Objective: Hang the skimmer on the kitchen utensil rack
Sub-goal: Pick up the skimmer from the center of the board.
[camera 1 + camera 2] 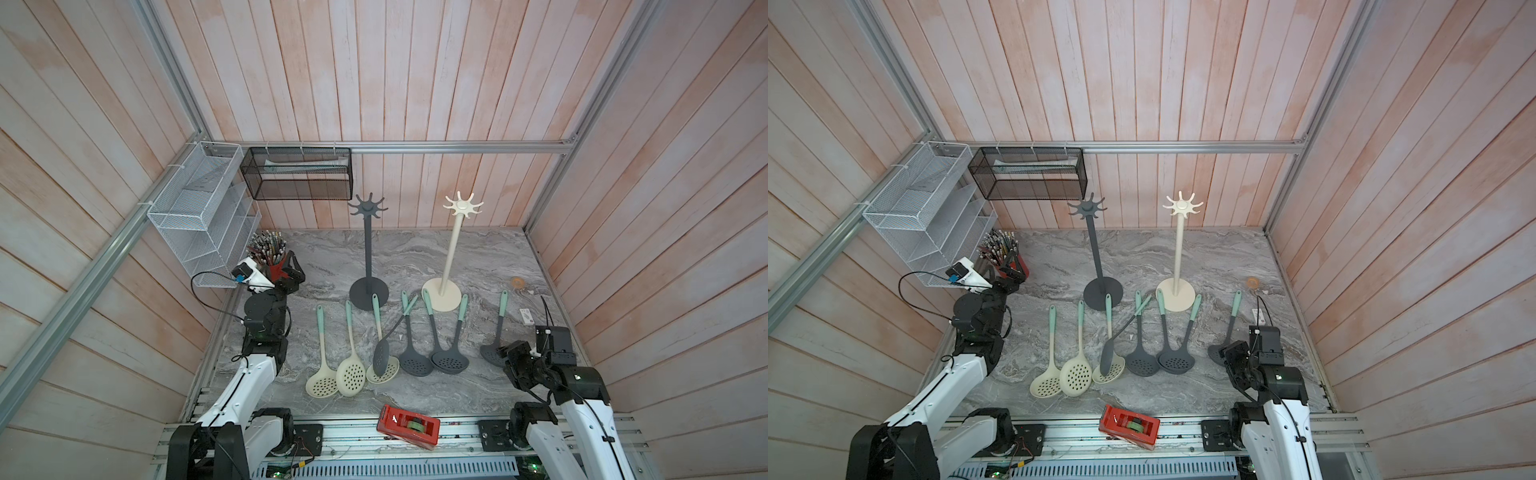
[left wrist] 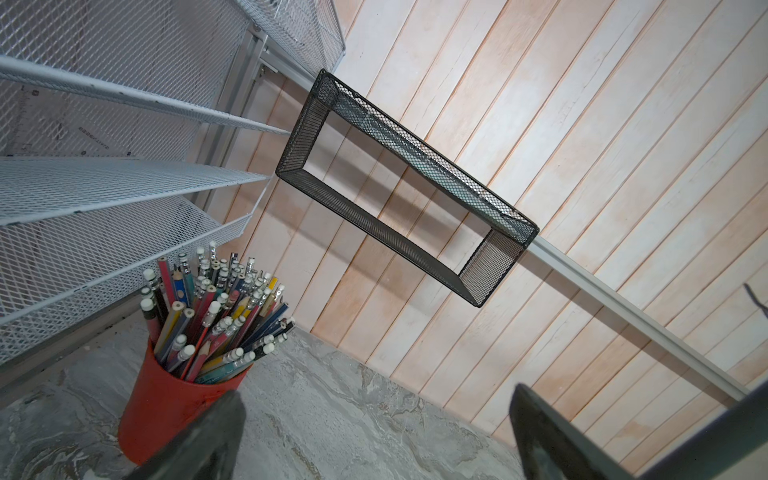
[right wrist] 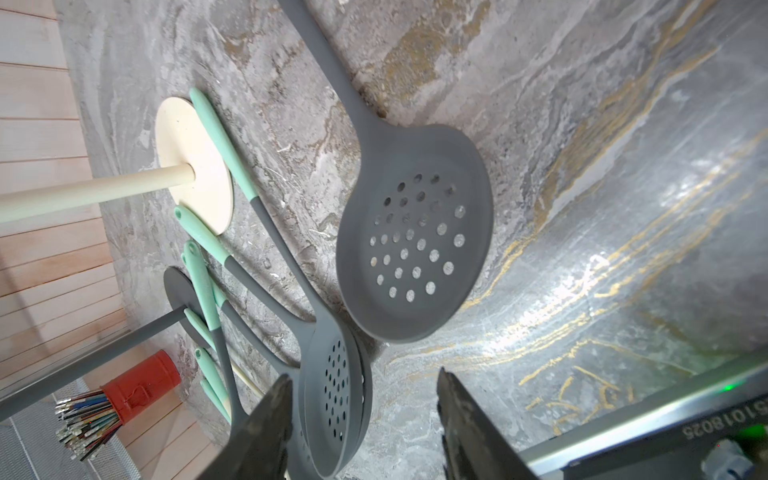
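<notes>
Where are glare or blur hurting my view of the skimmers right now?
Right wrist view: bright glare on the marble tabletop beside the lone dark grey skimmer, whose holes are readable; right gripper blurred in the foreground. Both top views: even light, no glare, skimmers clear. Left wrist view: no skimmers shown.

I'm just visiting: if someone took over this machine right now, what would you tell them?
Left gripper: open, empty, beside the pencil cup.
Right gripper: open, empty, close to the lone grey skimmer, at its head.
Grey rack and cream rack stand upright, hooks bare; every skimmer lies on the table.
Done: nothing hung. Left: grip that skimmer, lift it, hang it on a rack.
</notes>
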You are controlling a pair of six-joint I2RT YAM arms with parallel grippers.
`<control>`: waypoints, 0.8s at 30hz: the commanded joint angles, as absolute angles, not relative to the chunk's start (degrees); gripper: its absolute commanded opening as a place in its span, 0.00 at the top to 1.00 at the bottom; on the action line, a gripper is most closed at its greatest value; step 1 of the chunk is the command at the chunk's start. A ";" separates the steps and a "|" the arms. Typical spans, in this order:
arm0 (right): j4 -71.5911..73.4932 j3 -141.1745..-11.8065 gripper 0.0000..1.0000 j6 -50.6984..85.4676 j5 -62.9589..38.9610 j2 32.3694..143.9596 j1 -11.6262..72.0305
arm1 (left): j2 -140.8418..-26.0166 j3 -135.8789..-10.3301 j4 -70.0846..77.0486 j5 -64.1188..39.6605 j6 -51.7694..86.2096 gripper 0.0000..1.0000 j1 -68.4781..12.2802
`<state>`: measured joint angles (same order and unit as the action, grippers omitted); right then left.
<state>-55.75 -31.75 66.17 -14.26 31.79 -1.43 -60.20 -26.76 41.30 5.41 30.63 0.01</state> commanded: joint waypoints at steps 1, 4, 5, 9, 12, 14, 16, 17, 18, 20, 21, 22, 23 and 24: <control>-53.93 -29.35 0.43 69.83 -16.34 32.01 -1.45 | -60.47 -25.93 42.54 6.08 29.68 0.00 0.50; -52.28 -27.70 0.43 70.92 -15.97 32.34 -1.46 | -60.51 -25.84 42.70 5.80 29.97 0.00 0.37; -51.67 -27.25 0.43 70.93 -15.66 32.70 -1.49 | -60.56 -25.84 42.80 5.69 29.98 0.00 0.44; -49.48 -25.94 0.43 70.93 -14.57 34.09 -1.45 | -60.72 -25.83 42.98 5.49 30.12 0.00 0.53; -47.97 -25.59 0.43 71.17 -12.37 34.54 -1.49 | -60.83 -25.84 43.10 5.54 30.25 0.00 0.58; -46.31 -24.96 0.44 71.58 -11.75 34.83 -1.48 | -60.82 -25.84 43.07 5.54 30.28 0.00 0.63; -44.77 -24.11 0.45 71.98 -11.44 35.24 -1.49 | -60.82 -25.84 43.15 5.54 30.29 0.00 0.69; -44.07 -23.59 0.46 72.10 -11.28 35.46 -1.49 | -60.77 -25.84 43.15 5.54 30.32 0.00 0.69; -43.39 -23.09 0.47 72.31 -11.13 35.64 -1.45 | -60.73 -25.83 43.15 5.54 30.35 0.00 0.70; -42.15 -22.32 0.50 72.60 -10.44 35.77 -1.44 | -60.59 -25.84 43.15 5.52 30.32 0.00 0.79; -41.49 -21.95 0.51 72.78 -10.09 35.85 -1.49 | -60.48 -25.71 43.15 5.58 30.32 0.00 0.79; -40.75 -21.55 0.52 72.94 -10.07 36.09 -1.49 | -60.39 -25.67 43.15 5.67 30.38 0.00 0.79; -39.99 -21.08 0.54 72.86 -10.09 36.42 -1.49 | -60.34 -25.61 43.16 5.78 30.39 0.00 0.83; -39.33 -20.68 0.58 72.95 -10.19 36.71 -1.49 | -60.22 -25.59 43.13 5.80 30.36 0.00 0.81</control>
<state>-42.63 -21.93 72.16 -11.81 36.14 -1.43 -60.64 -26.61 41.98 5.39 30.65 0.45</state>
